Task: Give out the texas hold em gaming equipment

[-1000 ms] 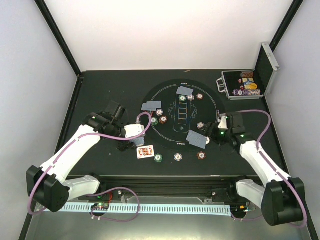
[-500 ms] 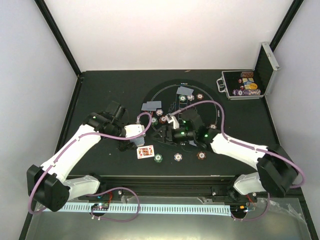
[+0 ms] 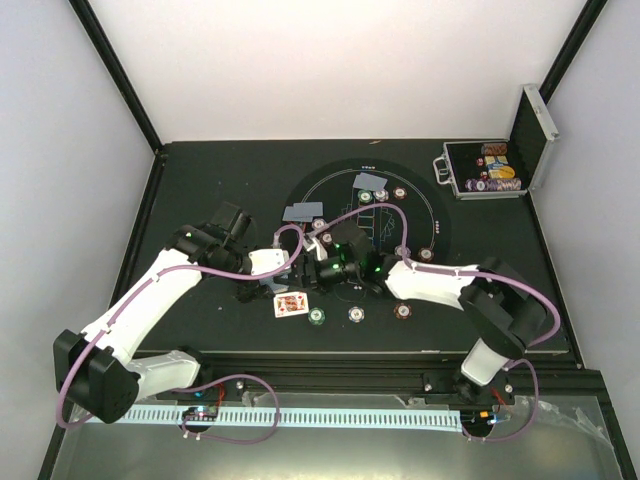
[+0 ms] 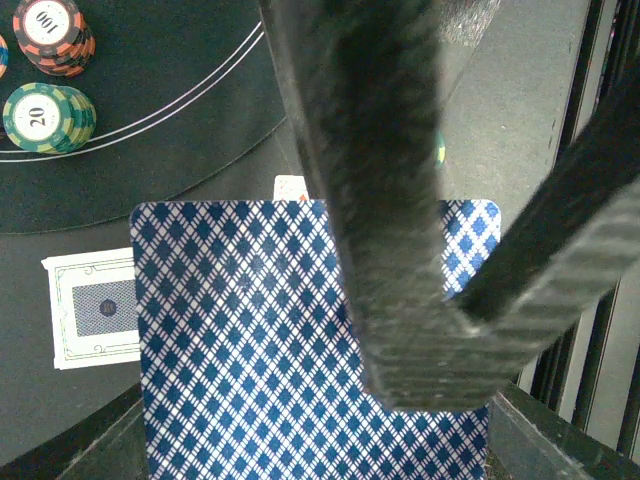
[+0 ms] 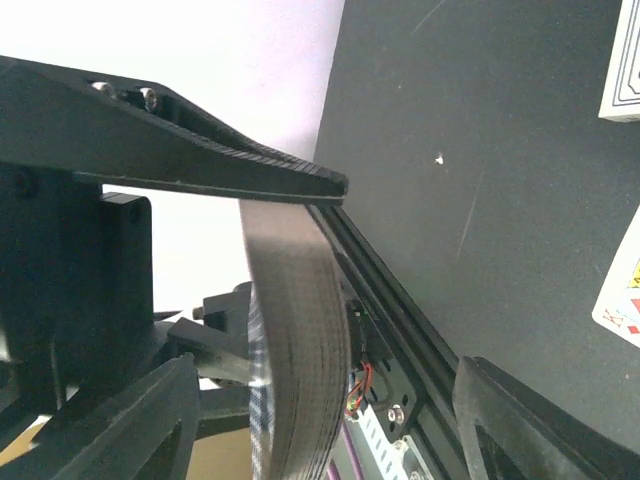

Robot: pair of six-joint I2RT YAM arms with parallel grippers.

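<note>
The black surface (image 3: 220, 180) carries a round dark mat (image 3: 432, 215) with pale lines at centre frame. Just below the mat's lower edge lie a face-up card (image 3: 290, 304) and, to its right, three chips (image 3: 356, 314) in a row. An open silver-edged case (image 3: 535, 125) sits at upper right.

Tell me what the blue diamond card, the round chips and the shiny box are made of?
The card looks like thin coated paper or plastic: flat, smooth, printed with blue diamonds. The chips look like hard matte plastic or clay, with striped edges and printed numbers; I can't tell which. The case has bright silvery edges, so probably metal.
</note>
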